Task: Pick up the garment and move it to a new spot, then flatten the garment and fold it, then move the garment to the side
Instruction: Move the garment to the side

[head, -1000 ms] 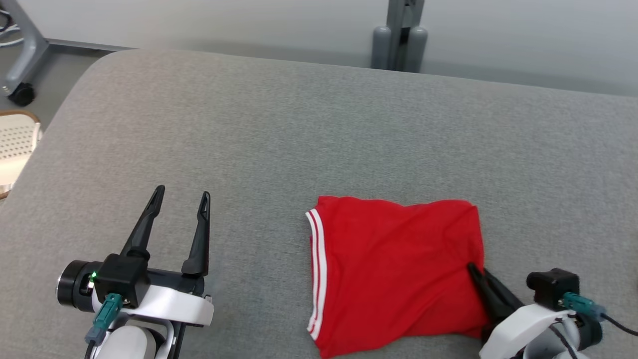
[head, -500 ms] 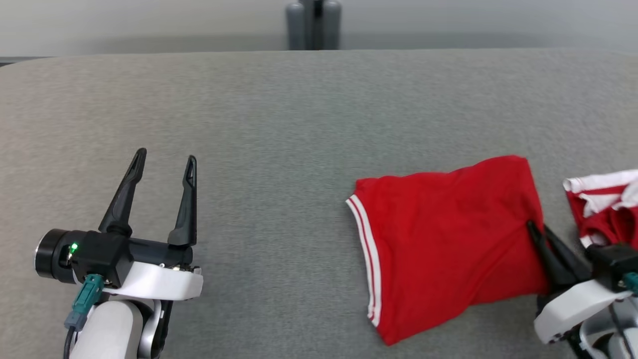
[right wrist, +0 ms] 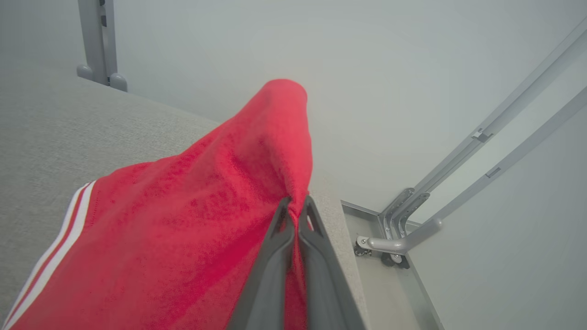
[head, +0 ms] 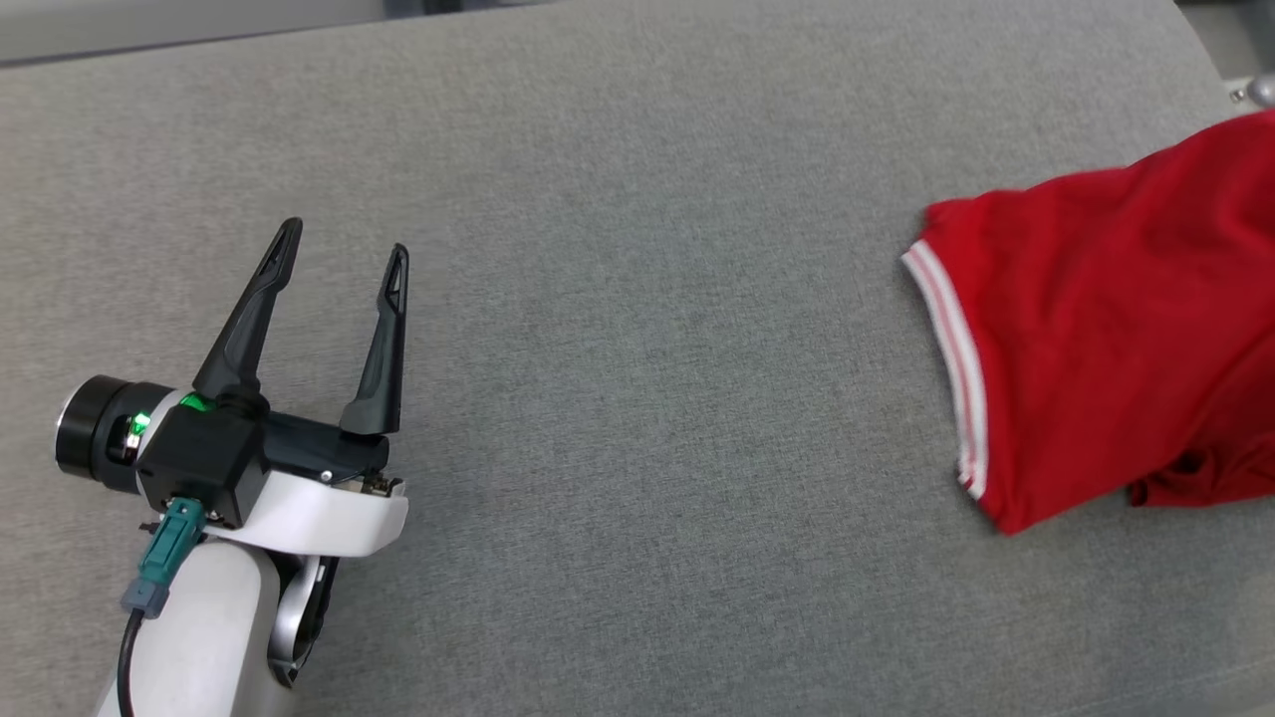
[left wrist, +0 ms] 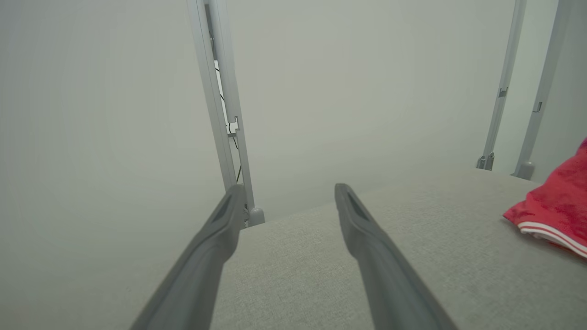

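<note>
The garment (head: 1106, 329) is a folded red piece with a white-striped hem, lying at the far right of the grey table in the head view; its right part runs out of frame. In the right wrist view my right gripper (right wrist: 293, 206) is shut on a pinch of the garment (right wrist: 197, 220), which rises over the fingertips beside the table's right edge. My left gripper (head: 344, 249) stands open over bare table at the left, far from the cloth. In the left wrist view its fingers (left wrist: 362, 224) hold nothing, and the garment's hem (left wrist: 557, 208) shows at the right.
The grey padded table (head: 637, 398) stretches wide between the left gripper and the garment. Beyond its right edge stand grey metal frame rails with a caster (right wrist: 399, 238) on the floor. An upright post (left wrist: 224, 114) stands behind the table.
The head camera has swung right; the garment now shows at the far right and the right gripper has left that view. The right gripper has kept its hold on the garment; the left stays open.
</note>
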Controlling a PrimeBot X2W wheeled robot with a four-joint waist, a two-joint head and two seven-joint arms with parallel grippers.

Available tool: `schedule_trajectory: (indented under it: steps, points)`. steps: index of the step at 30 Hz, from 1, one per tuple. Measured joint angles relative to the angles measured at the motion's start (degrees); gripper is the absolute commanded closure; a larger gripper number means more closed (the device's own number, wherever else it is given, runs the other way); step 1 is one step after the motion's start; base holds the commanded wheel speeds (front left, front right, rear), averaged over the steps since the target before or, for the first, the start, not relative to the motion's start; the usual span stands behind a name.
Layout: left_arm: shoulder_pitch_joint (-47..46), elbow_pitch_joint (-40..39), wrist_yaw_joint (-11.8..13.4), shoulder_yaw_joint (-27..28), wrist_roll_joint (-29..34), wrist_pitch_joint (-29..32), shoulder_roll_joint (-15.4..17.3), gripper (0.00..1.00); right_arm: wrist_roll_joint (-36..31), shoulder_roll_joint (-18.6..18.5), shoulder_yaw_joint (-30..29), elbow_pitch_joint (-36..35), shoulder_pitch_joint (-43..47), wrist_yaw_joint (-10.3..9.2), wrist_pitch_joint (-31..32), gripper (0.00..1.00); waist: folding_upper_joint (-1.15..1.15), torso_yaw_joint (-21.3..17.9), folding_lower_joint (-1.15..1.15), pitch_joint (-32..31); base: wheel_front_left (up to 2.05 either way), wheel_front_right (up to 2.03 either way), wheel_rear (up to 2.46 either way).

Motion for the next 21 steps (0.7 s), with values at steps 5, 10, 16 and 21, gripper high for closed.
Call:
schedule_trajectory:
  steps: [5,10,16,21]
  points:
    - [-1.9,-0.2,-0.7,-0.9,0.3,0.1,0.1,0.0,0.4,-4.7,-1.0,5.3,-3.6,0.0,-2.3,1.0,0.0,-1.5,0.0,2.9,0.0,0.0,0.0]
    - [-3.2,0.4,-1.3,-1.8,0.4,0.2,0.1,0.0,1.9,-7.7,0.0,11.4,-6.7,0.01,-4.9,1.0,0.0,-1.6,0.0,5.1,0.0,0.0,0.0]
    - [-3.8,1.2,-1.3,-2.0,0.2,0.2,0.0,0.0,0.6,-9.0,-0.6,20.4,-9.6,0.01,-6.8,0.0,0.0,-1.4,0.0,6.3,0.0,0.0,0.0]
    - [-4.0,2.0,-1.4,-2.1,-0.2,0.2,-0.2,0.0,-1.1,-6.7,-4.6,24.0,-10.4,0.01,-9.0,0.0,0.0,-1.4,0.0,5.3,0.0,0.0,0.0]
